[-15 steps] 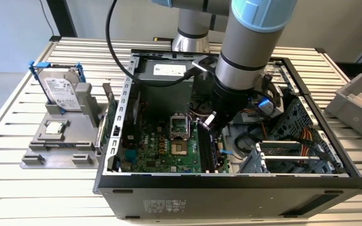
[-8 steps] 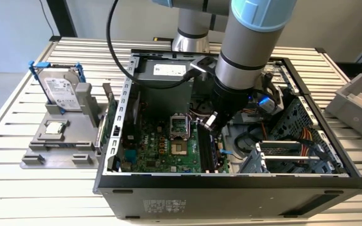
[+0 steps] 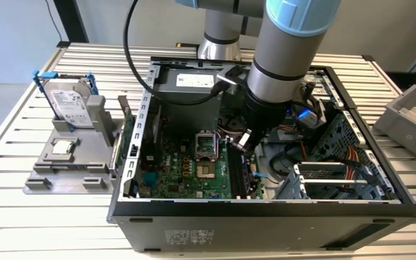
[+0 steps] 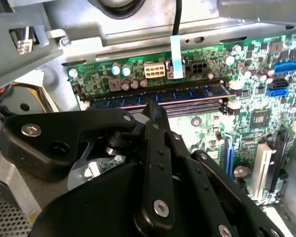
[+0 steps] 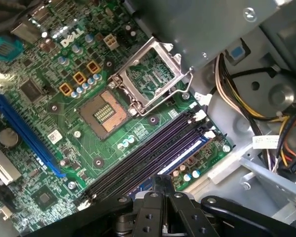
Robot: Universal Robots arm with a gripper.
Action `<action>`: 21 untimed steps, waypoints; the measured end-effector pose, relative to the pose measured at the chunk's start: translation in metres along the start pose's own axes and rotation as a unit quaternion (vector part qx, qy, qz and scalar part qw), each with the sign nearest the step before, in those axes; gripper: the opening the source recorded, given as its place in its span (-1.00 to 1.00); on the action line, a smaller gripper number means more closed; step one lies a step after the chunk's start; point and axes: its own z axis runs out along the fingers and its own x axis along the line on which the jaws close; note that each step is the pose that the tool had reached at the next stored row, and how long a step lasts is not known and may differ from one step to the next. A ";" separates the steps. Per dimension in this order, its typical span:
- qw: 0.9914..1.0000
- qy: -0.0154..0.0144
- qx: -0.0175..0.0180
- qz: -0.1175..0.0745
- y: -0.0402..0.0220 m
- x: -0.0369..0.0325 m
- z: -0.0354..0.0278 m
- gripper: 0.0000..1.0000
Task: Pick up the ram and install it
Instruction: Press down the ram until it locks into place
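Over in the exterior view, a slatted metal table (image 3: pixel 20 162) carried an open black PC case (image 3: pixel 266 216), with a grey holder (image 3: pixel 71 162) at the exterior view's left propping up a silver hard drive (image 3: pixel 69 105) in a blue frame. A grey bin (image 3: pixel 410 116) sat at the right. The grey arm (image 3: pixel 287 59) with its pale blue joint reached straight down into the case, gripper (image 3: pixel 242 142) low over the green motherboard (image 3: pixel 186 173), right by the memory slots.

Second wrist view next: the ram (image 4: pixel 158 94), a thin bluish stick with dark chips, lay seated in the slot beside the board's edge, an empty black slot (image 4: pixel 187 106) just beside it. The black gripper (image 4: pixel 155 116) had its fingers pinched together with nothing between them, tips just above the stick.

First wrist view: the open CPU socket (image 5: pixel 103 112) with its shiny metal frame flipped up, long dark slots (image 5: pixel 148 158) running diagonally, and the gripper (image 5: pixel 160 185) fingertips together near them. Bundled wires (image 5: pixel 237 98) ran past a bare metal wall.
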 end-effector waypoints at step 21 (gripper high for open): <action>0.990 -0.012 -0.012 -0.143 0.0000 0.0000 0.0000 -1.00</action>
